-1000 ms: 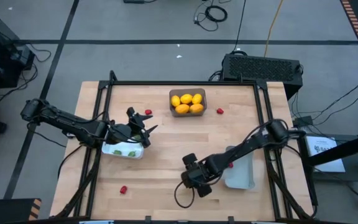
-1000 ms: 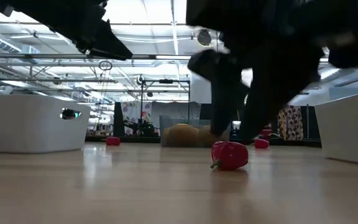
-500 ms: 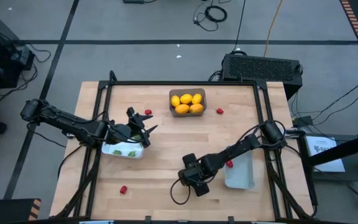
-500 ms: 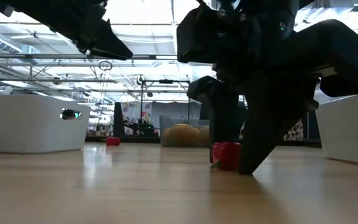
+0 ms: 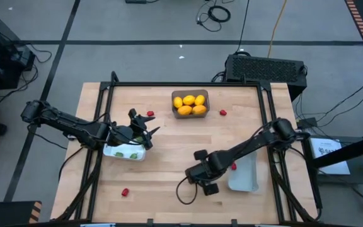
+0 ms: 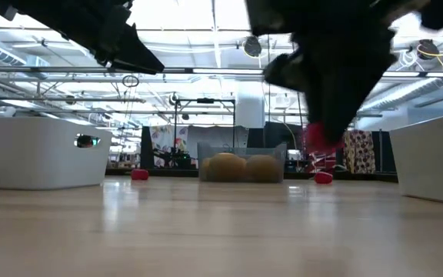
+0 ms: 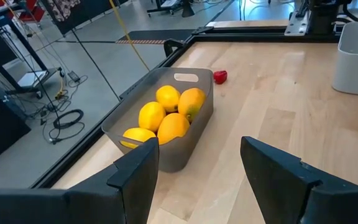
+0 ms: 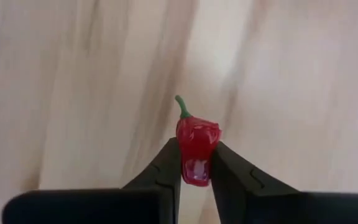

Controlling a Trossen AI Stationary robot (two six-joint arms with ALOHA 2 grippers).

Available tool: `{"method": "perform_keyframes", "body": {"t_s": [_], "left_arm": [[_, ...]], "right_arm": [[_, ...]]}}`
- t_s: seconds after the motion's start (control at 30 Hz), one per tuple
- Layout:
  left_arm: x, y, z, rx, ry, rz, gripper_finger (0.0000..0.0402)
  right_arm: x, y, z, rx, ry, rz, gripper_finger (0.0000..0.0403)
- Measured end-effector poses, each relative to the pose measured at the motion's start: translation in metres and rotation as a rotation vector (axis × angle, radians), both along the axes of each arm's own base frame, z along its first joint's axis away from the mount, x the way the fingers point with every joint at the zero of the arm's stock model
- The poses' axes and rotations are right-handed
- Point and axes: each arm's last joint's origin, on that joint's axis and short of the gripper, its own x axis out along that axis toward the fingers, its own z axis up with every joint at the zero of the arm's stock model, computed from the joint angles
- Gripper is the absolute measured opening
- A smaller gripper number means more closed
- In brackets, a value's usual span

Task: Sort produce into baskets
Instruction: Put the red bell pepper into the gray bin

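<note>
- Right gripper (image 8: 196, 163): jaws closed on a small glossy red toy pepper (image 8: 197, 148) with a green stem, pinched across the lower body, one pad on each flank.
- Pepper off the bench, seen in the low view at right of centre (image 6: 319, 138), hanging under the dark arm above the wooden bench (image 5: 169, 157); in the high view, gripper at lower centre (image 5: 201, 178), just left of the pale white rectangular basket (image 5: 244, 173) at lower right.
- Long axis from jaws to stem; in the right wrist view stem tip pointing away from the gripper, curling slightly to upper left.
- Handling, as a judgement: light, stiff hollow plastic, shiny skin likely slippery; narrow grip low on the body may let it pivot or squirt out, so a hold across the widest part looks safer.
- Left gripper (image 7: 197, 180): jaws standing apart, holding nothing, waiting at left centre of the high view over a second pale basket (image 5: 126, 152) with tiny green pieces.
- Beyond: dark grey translucent basket (image 7: 166, 121) holding yellow and orange rounded fruits (image 7: 166, 115) at upper centre; loose red pieces beside it (image 5: 222, 113), (image 5: 150, 114) and one at lower left (image 5: 125, 192).
</note>
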Motion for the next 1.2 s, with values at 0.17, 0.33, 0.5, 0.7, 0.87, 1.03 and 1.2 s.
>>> {"method": "perform_keyframes", "body": {"t_s": [0.17, 0.33, 0.5, 0.7, 0.87, 1.03, 1.2], "left_arm": [[0.000, 0.000, 0.000, 0.001, 0.004, 0.000, 0.0235], [0.000, 0.000, -0.001, -0.007, 0.005, -0.014, 0.0235], [0.000, -0.001, -0.001, -0.028, -0.005, -0.018, 0.0235], [0.000, -0.001, -0.001, -0.030, -0.006, -0.017, 0.0235], [0.000, -0.001, -0.001, -0.034, -0.005, -0.026, 0.0235], [0.001, -0.002, -0.001, -0.049, -0.002, -0.056, 0.0235], [0.001, -0.002, -0.001, -0.049, -0.002, -0.056, 0.0235]], "right_arm": [[-0.030, -0.008, 0.032, -0.022, 0.117, -0.127, 0.0054], [-0.061, -0.008, 0.056, -0.119, 0.152, -0.231, 0.0061], [-0.094, -0.007, 0.061, -0.191, 0.141, -0.289, 0.0061], [-0.137, -0.009, 0.051, -0.202, 0.163, -0.464, 0.0063], [-0.157, -0.011, 0.033, -0.229, 0.186, -0.545, 0.0083], [-0.159, -0.012, 0.024, -0.237, 0.192, -0.564, 0.0122], [-0.157, -0.012, 0.028, -0.226, 0.184, -0.553, 0.0160]]}}
